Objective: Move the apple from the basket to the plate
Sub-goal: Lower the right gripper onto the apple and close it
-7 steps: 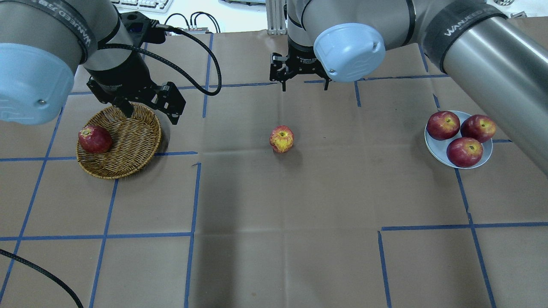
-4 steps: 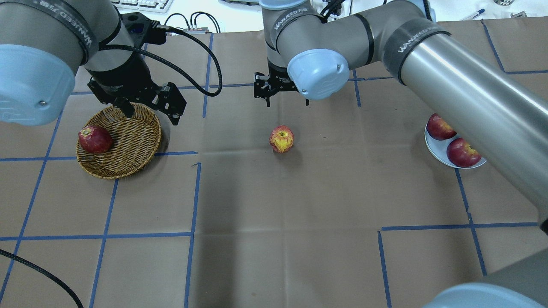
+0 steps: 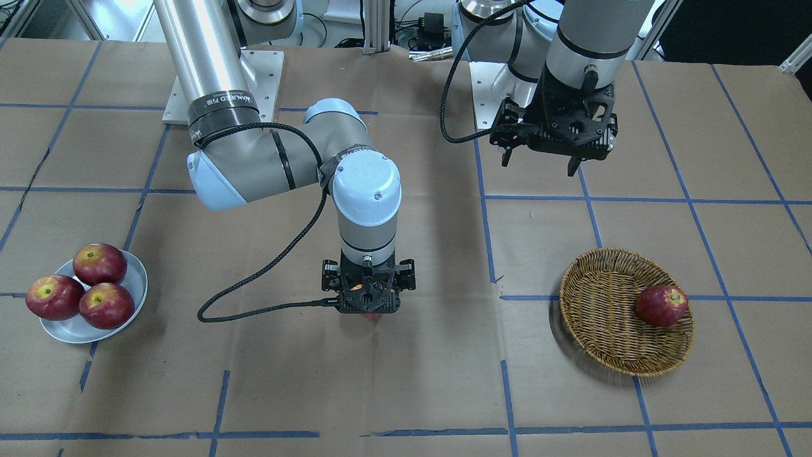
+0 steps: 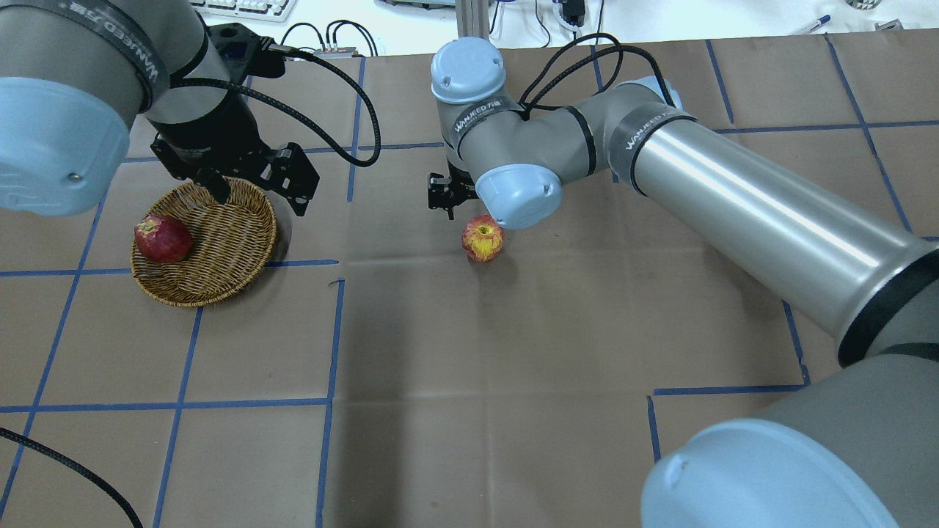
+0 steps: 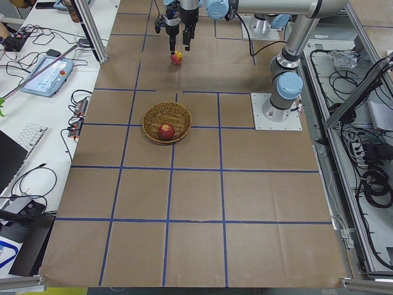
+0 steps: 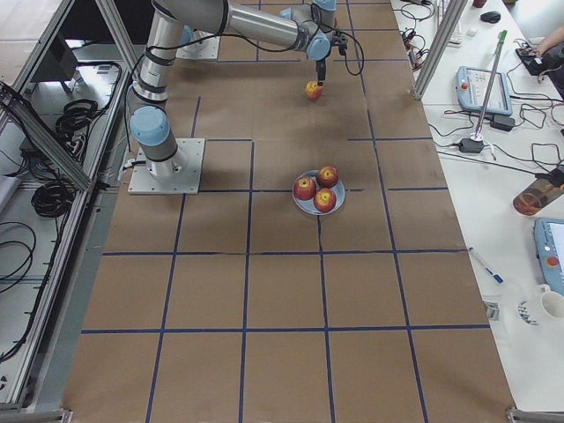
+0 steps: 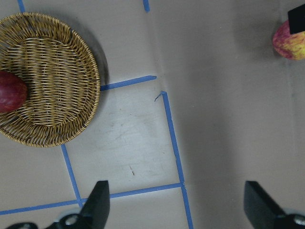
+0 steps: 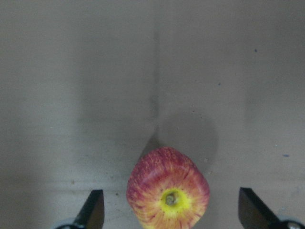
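Observation:
The streaky pinkish-red apple (image 4: 482, 238) with a yellow stem hollow stands on the brown paper at the table's middle, outside the basket. My right gripper (image 3: 368, 306) is open and low over it. In the right wrist view the apple (image 8: 167, 188) lies between the two fingers (image 8: 94, 210), untouched. The wicker basket (image 4: 227, 253) sits at the left with one dark red apple (image 4: 162, 239) in it. My left gripper (image 4: 258, 196) is open and empty above the basket's far rim. The grey-blue plate (image 3: 135, 279) holds three dark red apples; in the overhead view my right arm hides it.
Blue tape lines grid the brown paper. My right arm's forearm (image 4: 748, 213) stretches across the table's right half. A black cable (image 3: 254, 298) loops beside the right wrist. The three apples (image 3: 79, 285) fill most of the plate.
My right arm has swung in and lowered, bringing its open gripper down over the streaky apple; the forearm now covers the plate in the overhead view. The left arm and both apples have not moved.

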Tool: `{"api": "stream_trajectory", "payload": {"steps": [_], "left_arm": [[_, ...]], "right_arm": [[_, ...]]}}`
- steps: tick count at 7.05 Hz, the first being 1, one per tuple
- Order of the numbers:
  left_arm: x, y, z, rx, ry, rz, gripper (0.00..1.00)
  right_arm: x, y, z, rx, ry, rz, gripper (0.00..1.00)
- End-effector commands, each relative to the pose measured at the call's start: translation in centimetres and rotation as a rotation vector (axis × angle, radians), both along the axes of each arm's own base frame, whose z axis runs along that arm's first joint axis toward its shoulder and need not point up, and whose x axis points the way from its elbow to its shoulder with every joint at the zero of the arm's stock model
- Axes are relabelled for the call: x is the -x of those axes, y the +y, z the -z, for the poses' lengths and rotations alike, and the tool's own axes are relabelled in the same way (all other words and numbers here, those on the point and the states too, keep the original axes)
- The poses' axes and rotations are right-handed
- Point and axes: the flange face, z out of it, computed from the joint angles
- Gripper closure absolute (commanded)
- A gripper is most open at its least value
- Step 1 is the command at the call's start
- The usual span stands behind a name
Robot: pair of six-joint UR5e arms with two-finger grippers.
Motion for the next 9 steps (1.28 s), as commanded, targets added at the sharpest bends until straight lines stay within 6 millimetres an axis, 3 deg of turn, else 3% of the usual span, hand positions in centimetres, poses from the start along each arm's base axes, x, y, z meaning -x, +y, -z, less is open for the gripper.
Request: {"api": "stream_trajectory", "payload": {"steps": [1,4,6,7,9], "left_arm": [[0.0,0.0,0.1,-0.002,0.000,0.000,0.01],[-0.2,0.0,0.8,-0.013,0.000,-0.003,0.01],[-0.3,-0.3,1.1,-0.018,-0.001,-0.006,0.01],[-0.3,-0.4,1.3,-0.022,-0.002,-0.006,0.01],[-0.4,-0.5,1.4,-0.025,-0.002,-0.008,0.01]], "right_arm": [[0.7,1.4,3.0,0.024,-0.013,0.004,0.00],[0.5,1.0,5.0,0.010,-0.010,0.013,0.01],[0.5,1.0,5.1,0.011,-0.007,0.010,0.21],[0.4,0.9,4.8,0.018,-0.008,0.012,0.33],[1.2,-0.3,1.6,0.069,-0.023,0.025,0.36]]}}
